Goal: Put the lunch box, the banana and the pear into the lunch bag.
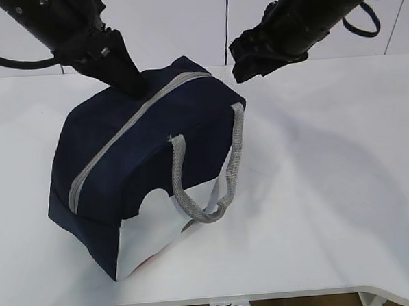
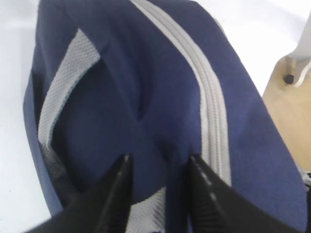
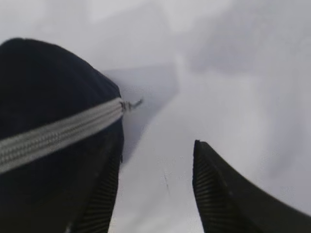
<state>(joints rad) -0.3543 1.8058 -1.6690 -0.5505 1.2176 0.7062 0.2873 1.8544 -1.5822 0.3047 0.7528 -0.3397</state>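
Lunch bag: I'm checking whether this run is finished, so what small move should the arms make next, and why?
Probably lift both arms clear. The lunch bag sits on the table with its zipper shut, and no food or box is in sight. The left gripper stands open over the fabric; the right gripper is open beside the bag.

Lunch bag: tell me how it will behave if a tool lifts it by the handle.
The lunch bag probably sags rather than keeps its shape: its cloth top already dents and creases. The handle hangs limp, so it likely goes taut before anything rises. With its zipper shut, the weight inside cannot be judged.
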